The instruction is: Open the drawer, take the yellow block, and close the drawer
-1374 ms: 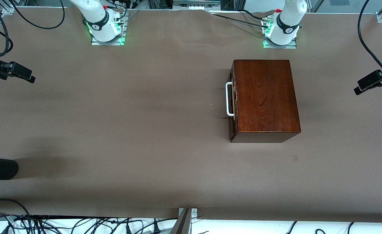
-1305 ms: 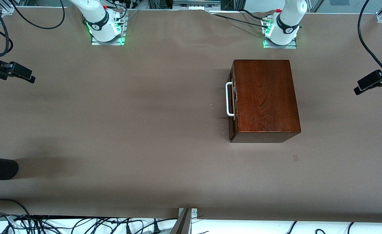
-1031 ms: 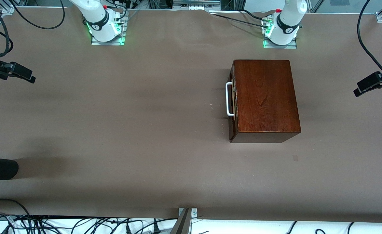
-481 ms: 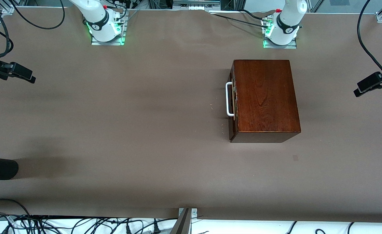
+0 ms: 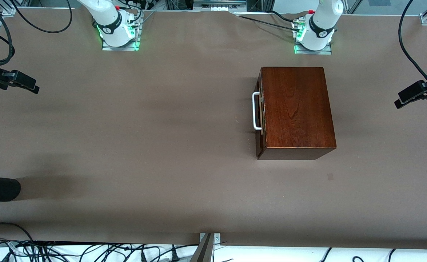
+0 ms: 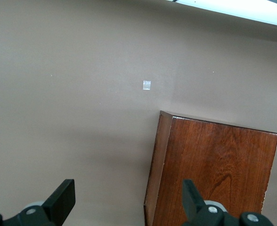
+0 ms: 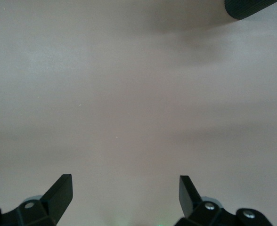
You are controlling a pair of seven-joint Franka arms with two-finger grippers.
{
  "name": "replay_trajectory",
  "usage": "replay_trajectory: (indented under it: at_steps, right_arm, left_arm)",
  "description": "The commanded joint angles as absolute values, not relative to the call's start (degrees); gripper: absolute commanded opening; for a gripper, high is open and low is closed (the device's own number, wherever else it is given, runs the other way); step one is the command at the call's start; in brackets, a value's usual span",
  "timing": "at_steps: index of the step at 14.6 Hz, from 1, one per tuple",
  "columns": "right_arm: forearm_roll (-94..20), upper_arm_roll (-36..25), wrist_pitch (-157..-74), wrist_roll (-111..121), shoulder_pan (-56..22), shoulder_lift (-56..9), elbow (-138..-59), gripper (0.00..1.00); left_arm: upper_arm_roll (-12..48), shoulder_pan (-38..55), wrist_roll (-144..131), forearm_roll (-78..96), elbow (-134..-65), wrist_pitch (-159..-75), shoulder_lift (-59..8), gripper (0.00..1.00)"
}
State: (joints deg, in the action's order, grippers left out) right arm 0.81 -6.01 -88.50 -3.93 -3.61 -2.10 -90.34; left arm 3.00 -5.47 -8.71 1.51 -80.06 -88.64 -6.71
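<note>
The front view looks steeply down from high across the counter (image 5: 162, 120), facing both arm bases along its top edge, and takes in nearly the whole surface. The landmark is the wooden box (image 5: 296, 109), which stands toward the left arm's end.

The left wrist view looks straight down from well above the counter (image 6: 72, 108); the left hand (image 6: 129, 207), fingers spread, frames one corner of the wooden box (image 6: 214, 169), shared with the front view.

The right wrist view looks down on bare counter (image 7: 129, 103), well apart from the box; the right hand (image 7: 126, 195) is spread wide.
</note>
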Motion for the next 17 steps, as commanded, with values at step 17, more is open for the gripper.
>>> replay_trajectory:
  at_steps: [17]
  right_arm:
    - [1.6,-5.9,-89.0,-4.5,-3.9,-2.6,-90.3,1.0]
  left_arm:
    - [3.1,-5.9,-7.8,2.4,-80.7,-89.6,-6.3,1.0]
